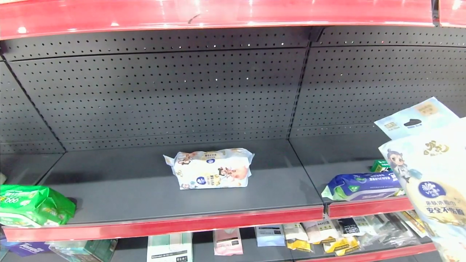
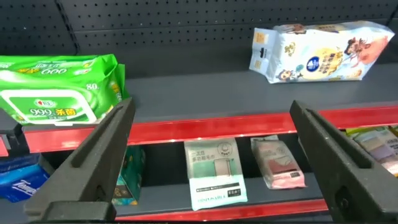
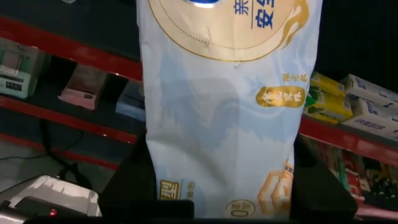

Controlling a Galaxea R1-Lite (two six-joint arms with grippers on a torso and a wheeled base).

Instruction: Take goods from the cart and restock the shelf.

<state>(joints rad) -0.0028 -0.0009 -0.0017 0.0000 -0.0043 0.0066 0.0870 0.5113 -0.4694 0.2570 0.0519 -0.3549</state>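
The right gripper pinched the lower end of a tall pale-blue and white pouch bearing a cartoon figure and a gold roundel, held up before the shelf's right end, while the left gripper stood spread wide.

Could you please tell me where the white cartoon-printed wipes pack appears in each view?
Head view: the white wipes pack lies mid-shelf, at the picture's centre.
Left wrist view: upper right, behind the red shelf edge.
Right wrist view: faces the held bag instead.
Shared landmark: the pink pack on the shelf below, lower middle in the left wrist view.
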